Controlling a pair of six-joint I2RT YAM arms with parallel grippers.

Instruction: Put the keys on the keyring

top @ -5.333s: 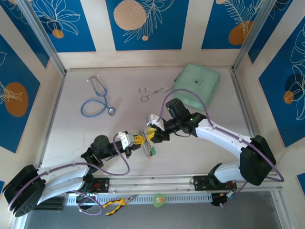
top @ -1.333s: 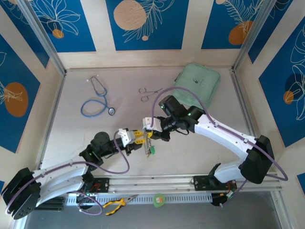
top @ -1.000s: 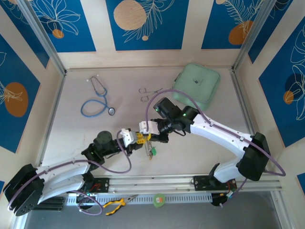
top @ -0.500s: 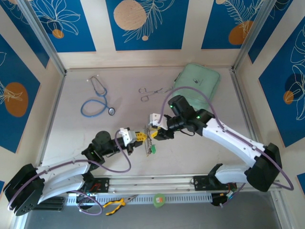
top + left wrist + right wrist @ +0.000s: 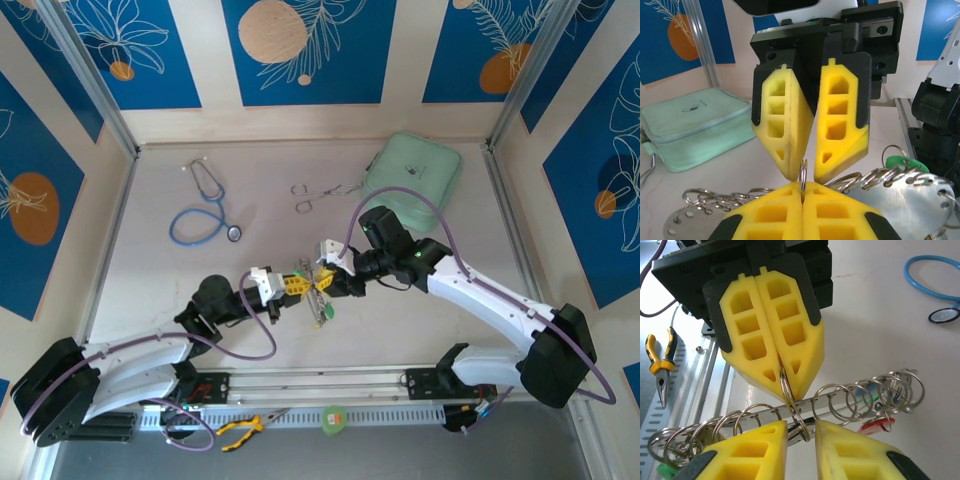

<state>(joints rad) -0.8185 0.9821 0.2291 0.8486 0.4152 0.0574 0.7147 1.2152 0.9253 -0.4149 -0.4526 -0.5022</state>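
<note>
The keyring point(image 5: 912, 197), a flat oval steel plate with holes round its rim, carries a row of wire rings and sits between both grippers at the worktop's point(image 5: 140, 290) near middle. A green key point(image 5: 900, 163) and a red key point(image 5: 875, 426) hang on it. The left gripper point(image 5: 803, 186) has its ribbed yellow jaws clamped on one thin split ring point(image 5: 786, 390). The right gripper point(image 5: 800, 429) has its jaws slightly apart, astride that ring.

Lower centre, the left gripper point(image 5: 803, 187) pinches a thin split ring point(image 5: 803, 169); the right gripper's point(image 5: 805, 175) parted tips flank it from above.
</note>
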